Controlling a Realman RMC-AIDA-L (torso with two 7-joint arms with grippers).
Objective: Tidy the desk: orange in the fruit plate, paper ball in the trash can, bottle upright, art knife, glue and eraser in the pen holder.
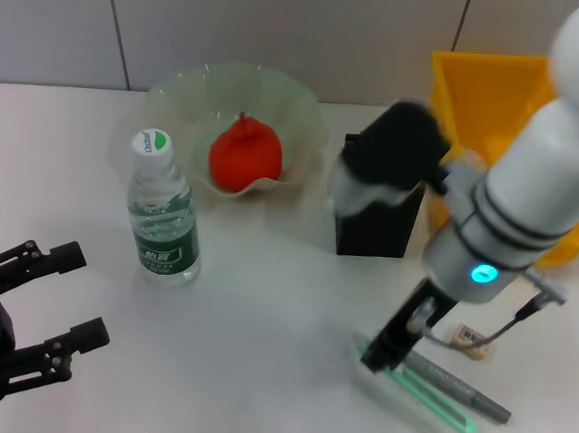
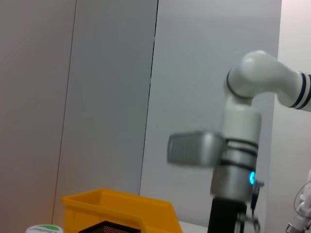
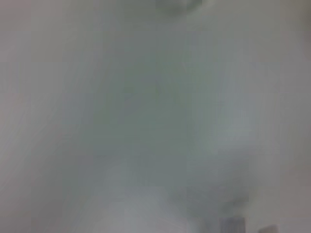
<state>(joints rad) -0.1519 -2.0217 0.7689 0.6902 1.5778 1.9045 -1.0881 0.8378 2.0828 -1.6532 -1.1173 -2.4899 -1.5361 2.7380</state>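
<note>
Your orange (image 1: pixel 245 154) sits in the clear, wavy-edged plate (image 1: pixel 298 107) at 12 o'clock on the white desk (image 1: pixel 262 315). The bottle (image 1: pixel 163 212) stands upright at 10. The black holder (image 1: pixel 374 223) and yellow bin (image 1: pixel 490 92) sit at 2. Right gripper (image 1: pixel 377 359) touches the knife (image 1: pixel 426 393) at 4; you cannot tell its jaws. Left gripper (image 1: pixel 68 294), jaws apart, hovers at 8.
</note>
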